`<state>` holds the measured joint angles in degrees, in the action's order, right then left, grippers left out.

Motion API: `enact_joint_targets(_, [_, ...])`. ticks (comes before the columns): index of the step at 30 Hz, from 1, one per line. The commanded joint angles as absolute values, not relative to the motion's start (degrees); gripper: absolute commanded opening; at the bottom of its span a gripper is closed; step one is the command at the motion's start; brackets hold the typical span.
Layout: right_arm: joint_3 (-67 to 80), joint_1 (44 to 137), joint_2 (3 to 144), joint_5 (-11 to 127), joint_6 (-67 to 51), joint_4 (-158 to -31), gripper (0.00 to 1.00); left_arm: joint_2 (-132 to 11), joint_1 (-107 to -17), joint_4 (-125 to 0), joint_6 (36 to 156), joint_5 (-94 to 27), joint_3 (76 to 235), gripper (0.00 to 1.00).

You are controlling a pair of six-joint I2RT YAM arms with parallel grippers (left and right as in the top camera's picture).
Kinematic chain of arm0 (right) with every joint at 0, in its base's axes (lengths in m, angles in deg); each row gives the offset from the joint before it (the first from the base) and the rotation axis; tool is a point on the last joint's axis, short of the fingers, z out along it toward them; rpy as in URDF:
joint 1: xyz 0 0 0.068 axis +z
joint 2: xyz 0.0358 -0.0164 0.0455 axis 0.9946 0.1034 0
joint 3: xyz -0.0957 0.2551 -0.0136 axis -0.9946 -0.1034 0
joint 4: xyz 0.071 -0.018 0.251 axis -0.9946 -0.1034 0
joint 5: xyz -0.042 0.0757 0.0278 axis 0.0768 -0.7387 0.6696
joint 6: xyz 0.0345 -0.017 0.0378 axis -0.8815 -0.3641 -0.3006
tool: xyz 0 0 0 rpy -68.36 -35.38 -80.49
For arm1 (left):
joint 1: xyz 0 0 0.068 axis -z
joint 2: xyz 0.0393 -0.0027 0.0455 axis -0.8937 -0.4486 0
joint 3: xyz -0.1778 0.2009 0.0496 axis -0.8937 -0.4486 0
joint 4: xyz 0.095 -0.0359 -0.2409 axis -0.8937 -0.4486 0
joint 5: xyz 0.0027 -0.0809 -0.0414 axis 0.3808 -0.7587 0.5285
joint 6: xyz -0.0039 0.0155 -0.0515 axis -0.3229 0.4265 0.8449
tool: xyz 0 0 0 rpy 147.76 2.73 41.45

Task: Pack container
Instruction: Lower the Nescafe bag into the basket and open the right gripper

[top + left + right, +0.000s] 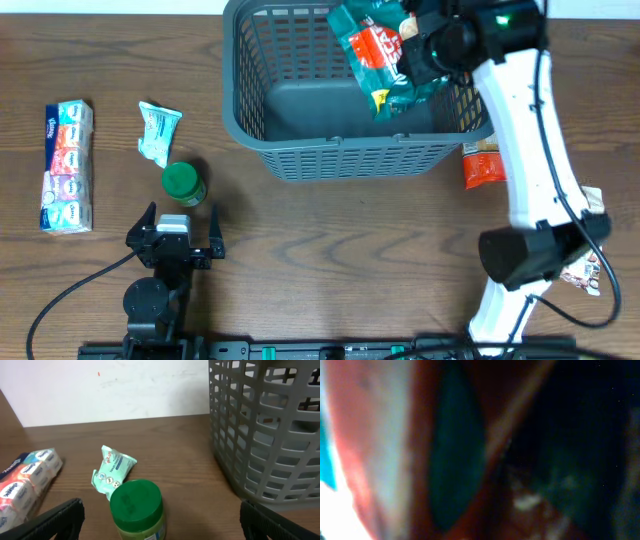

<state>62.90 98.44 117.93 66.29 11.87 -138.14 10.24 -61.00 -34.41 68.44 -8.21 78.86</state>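
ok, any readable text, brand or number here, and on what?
Nothing can be quoted.
On the green and red bag in the right pincer: big white letters, blurred.
On the tissue pack: print too small.
On the mint packet: logos blurred.
On the green-lidded jar: label cut off.
On the orange packet and white wrapper: unreadable.

Robotics lab workbench
Wood-grain surface (340, 250); bare white wall (125, 390) behind; white robot arm (525, 130); loose black cable (72, 289); mounting rail (300, 351) along the near edge
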Motion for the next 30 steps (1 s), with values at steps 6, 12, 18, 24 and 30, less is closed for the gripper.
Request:
enact_joint_targets(6, [64.71, 98.31, 121.15, 72.43, 1.42, -141.42, 0.02, 10.59, -60.97, -35.0, 68.11, -8.13, 77.29, 0.99])
enact_joint_targets(12, [64.67, 98.24, 121.3, 72.84, 1.46, -141.58, 0.01, 10.59, -60.97, -35.0, 68.11, -8.13, 77.29, 0.99])
enact_joint_targets(18, [64.67, 98.24, 121.3, 73.02, 1.46, -142.14, 0.02, 10.59, -60.97, -35.0, 68.11, -8.13, 77.29, 0.98])
enact_joint_targets(24, [64.69, 98.24, 121.3, 73.43, 1.51, -142.36, 0.07, 10.59, -60.97, -35.0, 68.11, -8.13, 77.29, 0.99])
enact_joint_targets(30, [64.69, 98.24, 121.3, 73.43, 1.51, -142.36, 0.5, 10.59, -60.97, -35.0, 68.11, -8.13, 77.29, 0.99])
